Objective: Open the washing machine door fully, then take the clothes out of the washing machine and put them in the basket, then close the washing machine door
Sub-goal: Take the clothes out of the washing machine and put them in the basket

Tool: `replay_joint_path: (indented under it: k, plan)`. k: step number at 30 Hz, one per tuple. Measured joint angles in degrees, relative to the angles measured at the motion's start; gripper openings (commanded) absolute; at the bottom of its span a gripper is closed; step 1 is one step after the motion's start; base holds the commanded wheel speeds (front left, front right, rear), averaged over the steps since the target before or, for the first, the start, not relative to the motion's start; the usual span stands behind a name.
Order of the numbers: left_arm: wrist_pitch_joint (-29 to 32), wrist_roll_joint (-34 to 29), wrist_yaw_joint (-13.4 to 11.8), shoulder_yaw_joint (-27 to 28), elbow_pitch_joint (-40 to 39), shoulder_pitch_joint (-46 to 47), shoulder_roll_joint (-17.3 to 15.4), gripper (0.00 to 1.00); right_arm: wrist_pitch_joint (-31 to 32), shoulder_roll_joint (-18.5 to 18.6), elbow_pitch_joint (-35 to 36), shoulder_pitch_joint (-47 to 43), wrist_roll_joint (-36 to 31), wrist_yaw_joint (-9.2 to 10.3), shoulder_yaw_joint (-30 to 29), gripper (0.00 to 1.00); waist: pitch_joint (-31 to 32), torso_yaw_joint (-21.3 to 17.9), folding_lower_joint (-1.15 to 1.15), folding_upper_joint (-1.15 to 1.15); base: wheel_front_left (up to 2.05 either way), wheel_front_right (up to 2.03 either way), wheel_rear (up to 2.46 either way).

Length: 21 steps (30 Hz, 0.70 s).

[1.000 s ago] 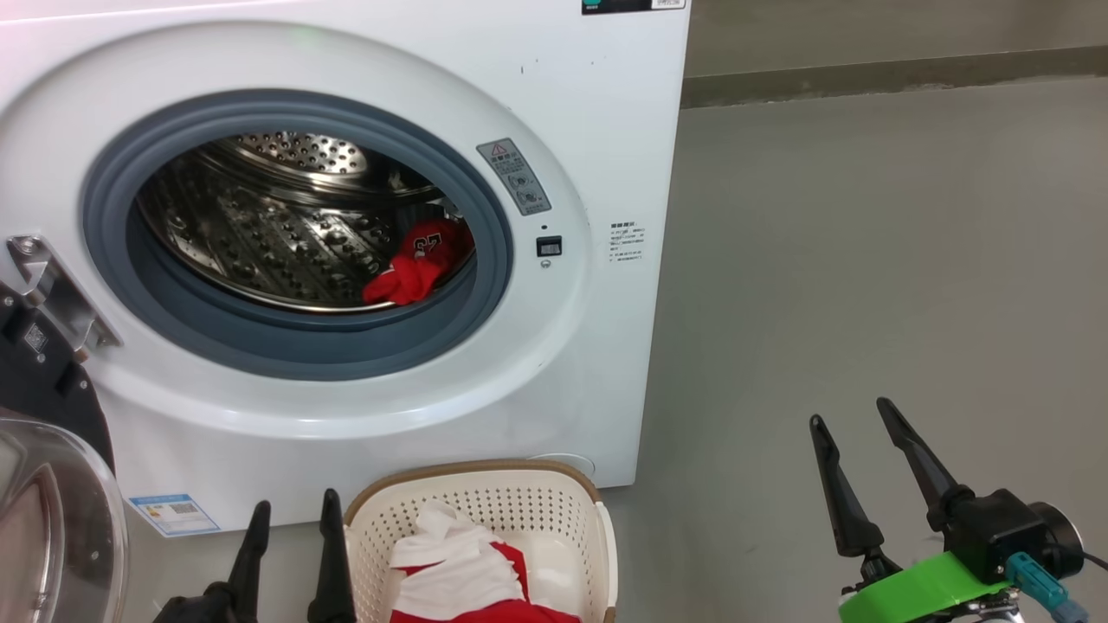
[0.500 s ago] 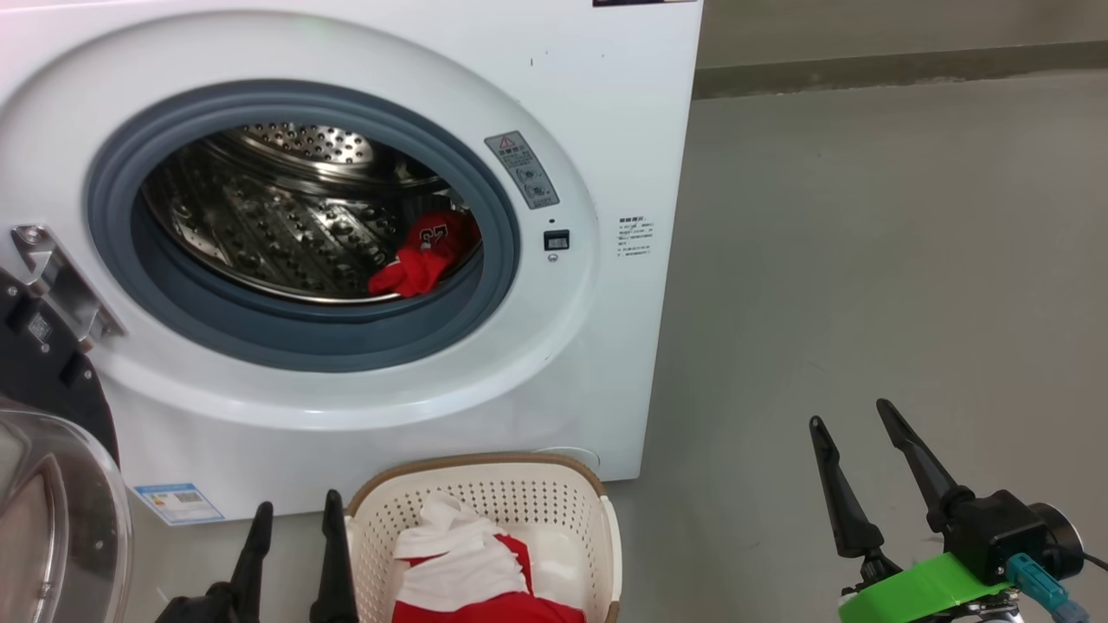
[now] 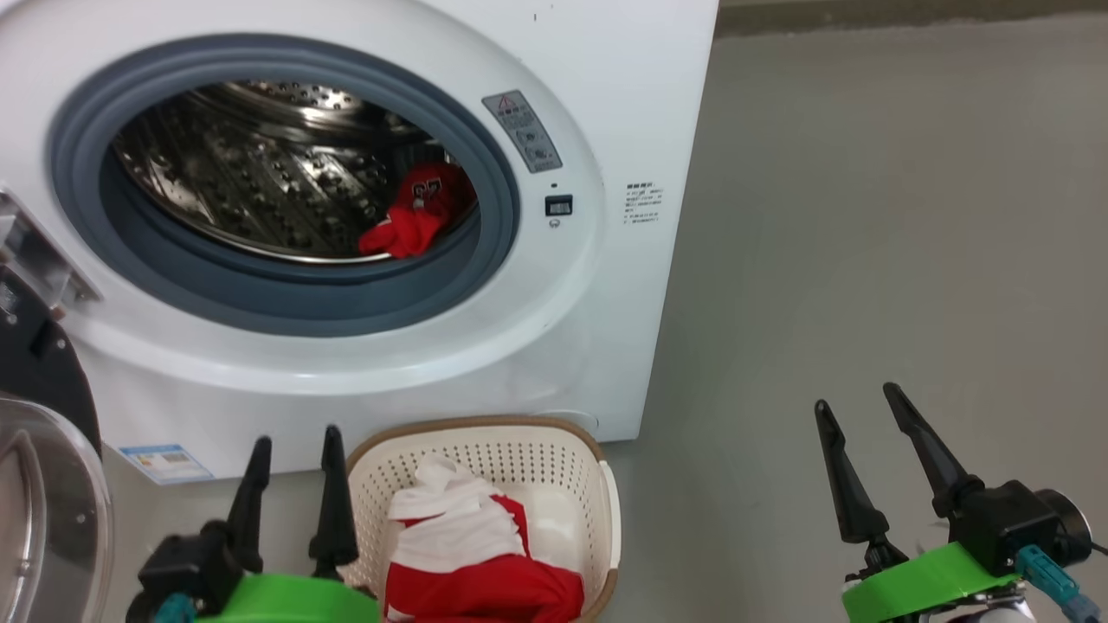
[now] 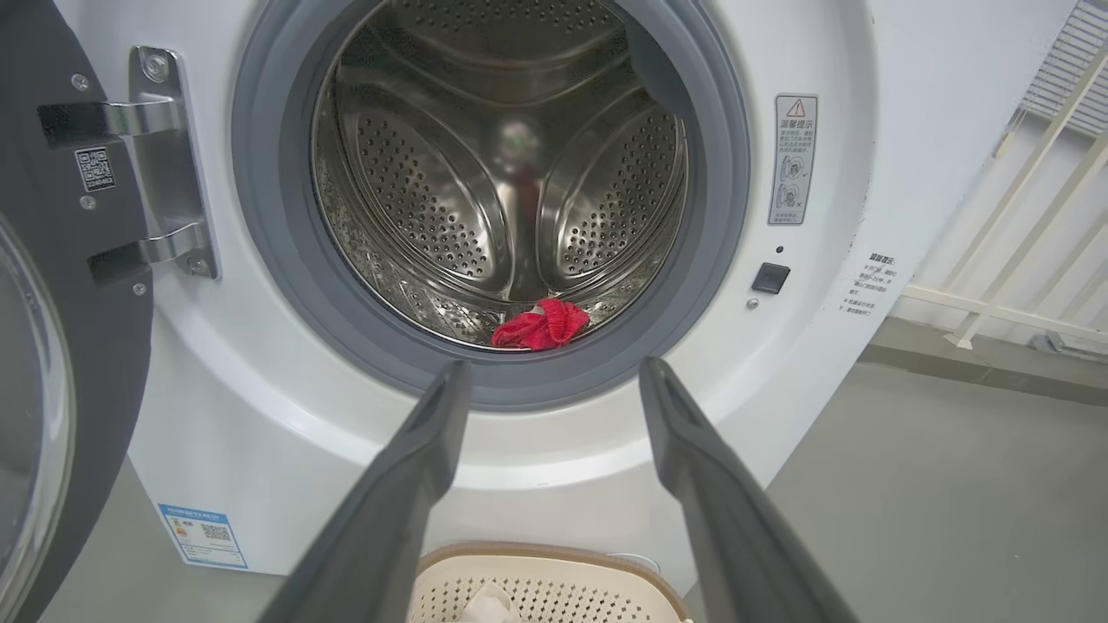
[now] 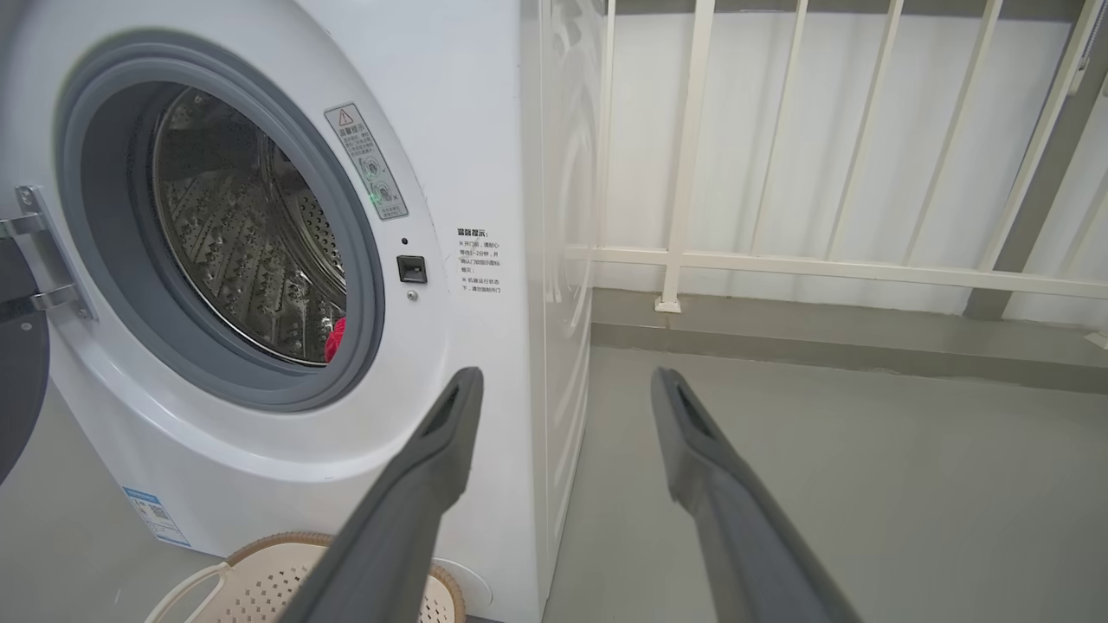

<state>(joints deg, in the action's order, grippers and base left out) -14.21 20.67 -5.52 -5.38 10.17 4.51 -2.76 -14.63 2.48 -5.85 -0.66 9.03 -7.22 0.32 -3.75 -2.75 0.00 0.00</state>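
The white washing machine [image 3: 606, 78] stands open, its black door [image 3: 35, 407] swung out to the left on a steel hinge [image 4: 164, 164]. A red jersey [image 3: 415, 216] lies at the drum's front right, also seen as a red bundle [image 4: 541, 324] in the left wrist view. The cream basket [image 3: 485, 441] sits on the floor below the opening and holds red and white clothes [image 3: 472, 554]. My left gripper [image 3: 294, 446] is open just left of the basket, holding nothing. My right gripper [image 3: 857, 398] is open over bare floor to the right.
Grey concrete floor [image 3: 866, 216] stretches to the right of the machine. A white railing [image 5: 779, 260] and wall stand behind it. The open door's glass bowl [image 3: 43, 519] bulges at the lower left, close to my left arm.
The head camera has tilted down and shifted, so the machine sits higher in view. My left gripper has risen further into view beside the basket. The right gripper barely moved.
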Motion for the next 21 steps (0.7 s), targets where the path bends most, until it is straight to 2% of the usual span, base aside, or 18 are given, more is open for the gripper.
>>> replay_joint_path:
  k: [11, 21]
  plan:
    - [0.0, -0.2, 0.8, -0.5, 3.7, 13.3, -0.7, 1.0, 0.0, 0.0, 1.5, 6.0, -2.4, 0.0, 0.8, 1.0, -7.5, 0.6, 0.0, 0.0, 0.0, 0.0, 0.0]
    - [-0.1, -0.9, 2.0, 0.4, 10.7, 27.0, -1.3, 1.0, 0.0, 0.1, 2.3, 10.7, -1.9, -0.01, 2.7, 1.0, -15.0, 0.6, 0.0, 0.0, 0.0, 0.0, 0.0]
